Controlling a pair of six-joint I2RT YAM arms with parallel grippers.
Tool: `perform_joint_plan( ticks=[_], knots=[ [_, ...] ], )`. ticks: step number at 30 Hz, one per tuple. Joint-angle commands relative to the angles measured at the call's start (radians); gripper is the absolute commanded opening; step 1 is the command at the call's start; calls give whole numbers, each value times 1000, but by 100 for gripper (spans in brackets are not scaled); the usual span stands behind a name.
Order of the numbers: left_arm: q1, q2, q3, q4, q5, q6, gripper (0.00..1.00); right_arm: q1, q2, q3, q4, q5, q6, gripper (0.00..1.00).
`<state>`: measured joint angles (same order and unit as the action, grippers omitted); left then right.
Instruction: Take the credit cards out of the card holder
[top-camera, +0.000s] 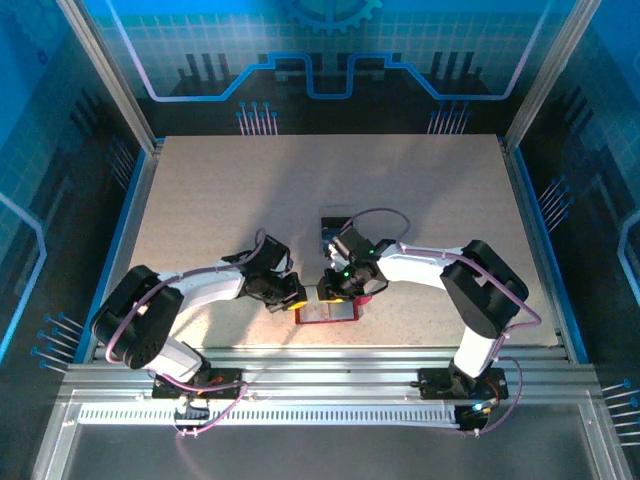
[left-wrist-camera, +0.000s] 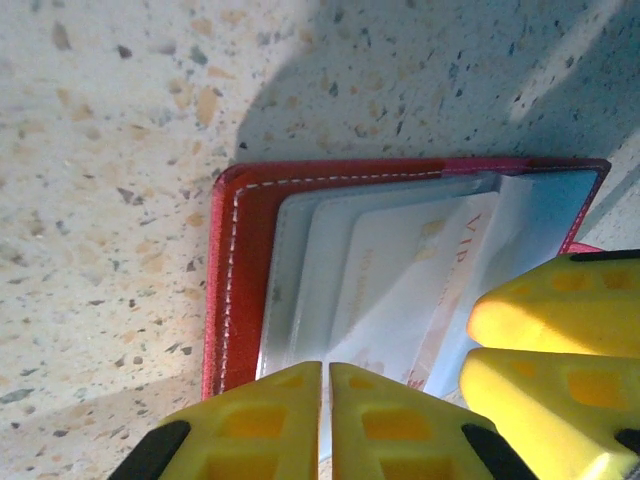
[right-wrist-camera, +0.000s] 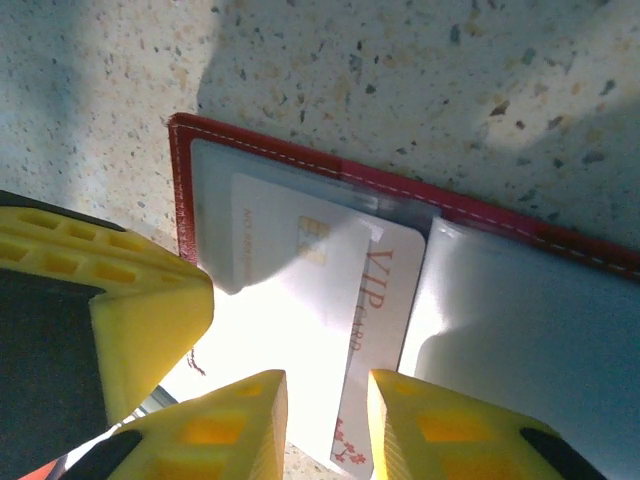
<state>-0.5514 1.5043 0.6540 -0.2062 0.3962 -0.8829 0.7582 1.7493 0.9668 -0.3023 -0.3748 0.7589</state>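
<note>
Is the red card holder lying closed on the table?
No, the card holder lies open, with a white VIP card showing inside.

One card holder (top-camera: 326, 313) sits by the near edge of the table (top-camera: 200, 200), with one pale card (right-wrist-camera: 290, 300) inside it. Nearer the table's middle lie two more (a dark card (top-camera: 333, 218) and a blue card (top-camera: 328, 240), both partly hidden). Two grippers: left gripper (left-wrist-camera: 325, 375), right gripper (right-wrist-camera: 325, 390).
</note>
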Motion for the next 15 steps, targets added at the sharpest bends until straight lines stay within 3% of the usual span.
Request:
perform_joint_plan(
  ticks=[1,15],
  knots=[
    [7,-10,21,-42,-14,24,10,-5,-23,-23,9,-9,11,27],
    [4,40,22,-55,-3,41,7,-33,-10,-67,59,-40,19,27]
  ],
)
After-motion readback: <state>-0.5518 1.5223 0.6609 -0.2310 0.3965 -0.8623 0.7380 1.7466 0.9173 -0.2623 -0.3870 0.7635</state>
